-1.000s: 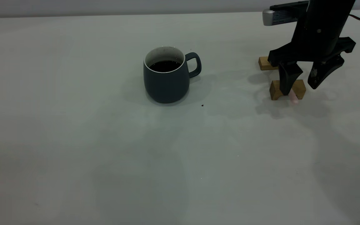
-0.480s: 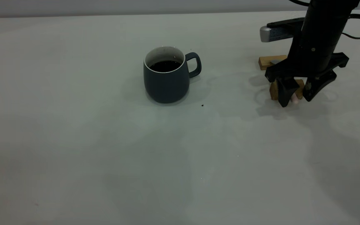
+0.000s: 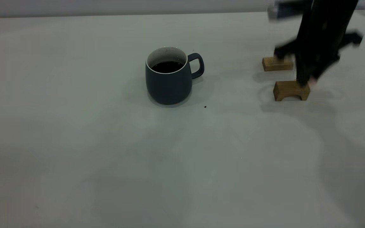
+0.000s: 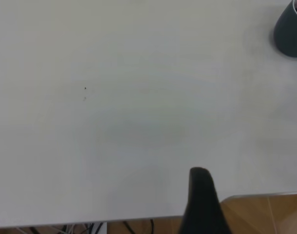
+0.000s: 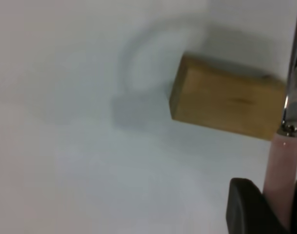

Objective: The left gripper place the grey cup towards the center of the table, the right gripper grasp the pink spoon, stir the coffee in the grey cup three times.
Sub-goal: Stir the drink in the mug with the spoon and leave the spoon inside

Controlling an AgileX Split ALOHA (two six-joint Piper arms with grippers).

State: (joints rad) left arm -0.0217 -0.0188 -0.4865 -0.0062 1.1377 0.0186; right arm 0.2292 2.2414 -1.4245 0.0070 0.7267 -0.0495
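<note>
Left claw (image 4: 201,202): only one black finger shows in the left wrist view, over the desk edge, well apart from the grey cup; the claw is wide open. It is out of the exterior view.

Grey cup (image 3: 169,76): upright on the desk (image 3: 74,142), a little left of centre in the exterior view, handle toward the right arm's side. Coffee (image 3: 167,66) sits dark and flat below the white rim.

Two small wooden blocks at far right: rear block (image 3: 277,63) and an arched front block (image 3: 291,90), apart from each other.

Right claw (image 3: 309,79): blurred, above the front block. In the right wrist view its fingers (image 5: 248,207) are closed on the pink handle of the pink spoon (image 5: 281,170), metal stem running up past the block.
</note>
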